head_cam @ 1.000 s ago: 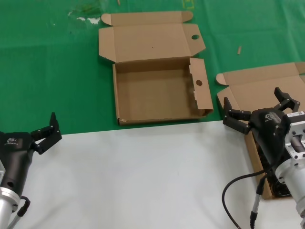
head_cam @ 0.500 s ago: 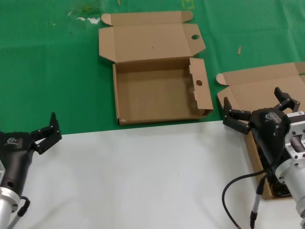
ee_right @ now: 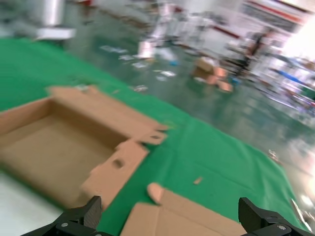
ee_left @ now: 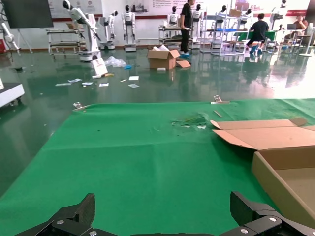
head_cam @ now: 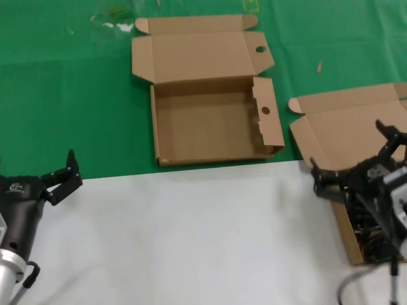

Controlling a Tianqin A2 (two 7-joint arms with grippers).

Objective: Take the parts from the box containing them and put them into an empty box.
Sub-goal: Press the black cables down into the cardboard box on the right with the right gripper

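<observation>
The right pincer [head_cam: 356,162] hangs over the far left corner of the plain-lidded cardboard box [head_cam: 343,127] at the right edge of the tabletop [head_cam: 191,241], its black fingers [head_cam: 324,176] spread wide with nothing between them. That box lies open on the white surface, its lid folded back onto the green cloth and a small rounded ear tab showing at the lid's left corner. Inside it, mostly hidden behind the right arm, dark coiled power cords [head_cam: 369,232] lie along the near part of the box floor; how many there are cannot be told.

The second cardboard box [head_cam: 210,124] sits open in the middle of the head view, well to the left of the first, with bare brown cardboard inside. It has a round hole in its lid flap and another in its right side flap. Its front edge meets the line where the green cloth gives way to the white surface.

The left pincer [head_cam: 63,175] is parked at the left near edge, over that same line, fingers spread and holding nothing. In its wrist view the fingertips [ee_left: 74,219] frame green cloth, with a corner of the holed box [ee_left: 280,167] beyond.
</observation>
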